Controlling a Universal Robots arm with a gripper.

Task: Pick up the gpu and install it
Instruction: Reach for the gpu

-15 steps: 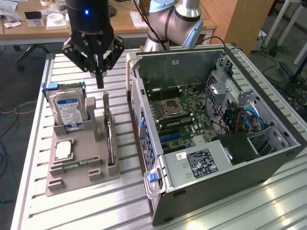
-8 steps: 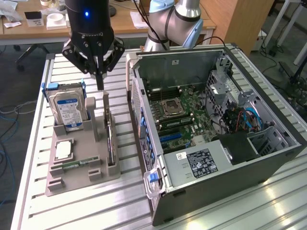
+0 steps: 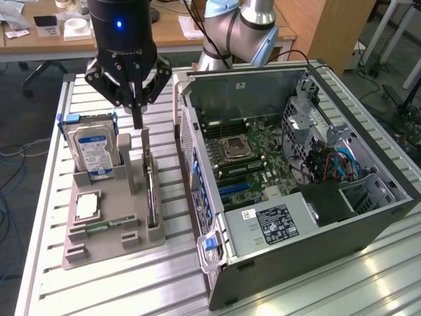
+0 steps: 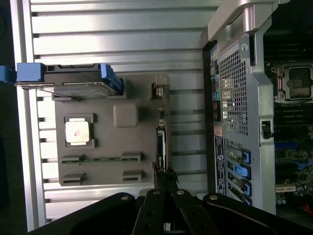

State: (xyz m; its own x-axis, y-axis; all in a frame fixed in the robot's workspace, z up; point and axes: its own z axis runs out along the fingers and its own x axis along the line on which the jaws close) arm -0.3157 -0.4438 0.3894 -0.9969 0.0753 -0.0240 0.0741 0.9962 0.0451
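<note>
A wooden desk (image 3: pixel 168 34) is seen behind a silver tabletop (image 3: pixel 118 286) made of long metal strips, where a grey holder (image 3: pixel 108 227) and an open computer box (image 3: pixel 296 253) are set side by side. The gpu (image 3: pixel 151 191) is stood on its thin edge in the holder, next to the box. The claw (image 3: pixel 137 122) is held over one gpu end, fingers pressed together.
</note>
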